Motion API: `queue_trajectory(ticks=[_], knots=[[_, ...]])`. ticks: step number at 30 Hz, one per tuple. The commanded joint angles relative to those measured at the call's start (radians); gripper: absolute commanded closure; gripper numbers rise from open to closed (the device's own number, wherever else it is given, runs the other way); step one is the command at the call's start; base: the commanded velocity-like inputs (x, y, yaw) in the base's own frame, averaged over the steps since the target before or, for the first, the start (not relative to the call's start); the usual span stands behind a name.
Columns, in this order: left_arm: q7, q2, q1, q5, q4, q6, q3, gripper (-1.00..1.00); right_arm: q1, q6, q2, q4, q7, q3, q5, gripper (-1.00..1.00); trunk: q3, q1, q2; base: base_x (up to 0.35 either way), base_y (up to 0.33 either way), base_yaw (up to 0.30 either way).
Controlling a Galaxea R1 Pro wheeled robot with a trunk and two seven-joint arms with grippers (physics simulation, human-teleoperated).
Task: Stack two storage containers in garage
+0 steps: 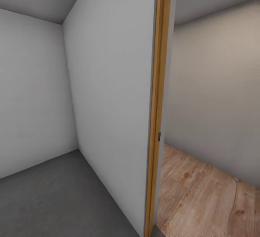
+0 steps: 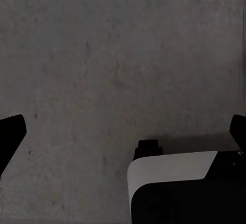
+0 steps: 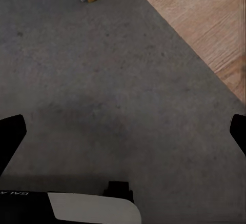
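Head view: faced white wall edge with orange-brown wooden door frame (image 1: 156, 114); dark grey concrete-like floor (image 1: 54, 201) left, pale wood-plank flooring (image 1: 202, 201) right.

Left wrist: left gripper (image 2: 123, 131) spread wide, empty, above grey floor.

Right wrist: right gripper (image 3: 123, 131) likewise spread, empty, near threshold.

Containers' whereabouts undetermined. Judged: at doorway, both moves outstanding.

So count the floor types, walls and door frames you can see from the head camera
Dark grey floor: 1
Wood-plank floor: 1
White walls: 2, far wall and dividing wall
Beige wall: 1
Wooden door frame: 1
Total: 6
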Motion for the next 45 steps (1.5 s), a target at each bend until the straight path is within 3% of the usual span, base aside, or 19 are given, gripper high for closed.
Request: queue_trajectory(ticks=[1, 27, 45], knots=[[0.003, 0.000, -0.001, 0.009, 0.001, 0.002, -0.008, -1.00, -0.002, -0.005, -0.001, 0.004, 0.004, -0.005, -0.002, -1.00, 0.000, 0.000, -0.001, 0.000, 0.000, -0.256], [0.003, 0.000, -0.001, 0.007, 0.008, 0.003, -0.008, -1.00, 0.000, -0.005, -0.001, 0.005, 0.003, -0.003, -0.002, -1.00, 0.031, 0.000, -0.001, 0.000, 0.004, -0.219], [0.003, -0.001, -0.001, 0.007, 0.008, 0.003, -0.008, -1.00, 0.000, -0.005, -0.001, 0.005, 0.003, -0.003, -0.002, -1.00, 0.052, 0.000, -0.001, 0.002, 0.277, -0.214]])
